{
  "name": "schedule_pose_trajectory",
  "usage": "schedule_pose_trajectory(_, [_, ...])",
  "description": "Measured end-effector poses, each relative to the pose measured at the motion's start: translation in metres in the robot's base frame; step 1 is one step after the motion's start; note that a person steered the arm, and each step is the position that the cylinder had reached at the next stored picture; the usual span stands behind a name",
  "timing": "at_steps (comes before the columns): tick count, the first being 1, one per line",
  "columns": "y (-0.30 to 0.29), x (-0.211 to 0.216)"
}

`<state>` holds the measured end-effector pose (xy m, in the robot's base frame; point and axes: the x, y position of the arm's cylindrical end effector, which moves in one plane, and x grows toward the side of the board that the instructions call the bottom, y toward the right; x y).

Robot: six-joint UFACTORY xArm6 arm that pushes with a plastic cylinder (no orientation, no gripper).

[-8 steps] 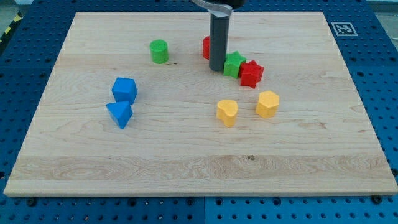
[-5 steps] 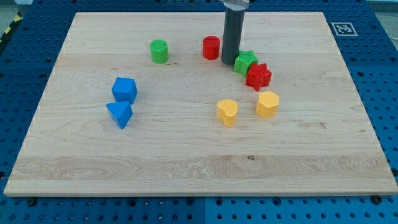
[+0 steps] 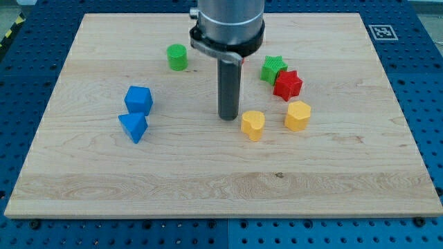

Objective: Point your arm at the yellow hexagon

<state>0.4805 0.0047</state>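
Observation:
The yellow hexagon point(image 3: 297, 115) lies right of the board's middle. A second yellow block point(image 3: 252, 125), rounded in shape, lies just to its left. My tip point(image 3: 228, 117) rests on the board close to the left side of that rounded yellow block, with a narrow gap between them. The hexagon is about a hundred pixels to the right of my tip, beyond the rounded yellow block.
A red star point(image 3: 287, 84) and a green star point(image 3: 274, 68) touch each other above the hexagon. A green cylinder point(image 3: 177, 57) stands at upper left. A blue cube point(image 3: 138, 100) and a blue triangle point(image 3: 133, 127) lie at left. The wooden board point(image 3: 208, 187) sits on a blue pegboard.
My tip left the green star's side and moved down and left to beside the rounded yellow block. The green and red stars were nudged right earlier. The arm now hides the red cylinder.

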Motion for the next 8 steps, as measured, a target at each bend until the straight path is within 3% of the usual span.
schedule_pose_trajectory(1, [0.020, 0.067])
schedule_pose_trajectory(2, [0.070, 0.079])
schedule_pose_trajectory(4, [0.142, 0.033])
schedule_pose_trajectory(5, [0.170, 0.030])
schedule_pose_trajectory(8, [0.164, 0.012])
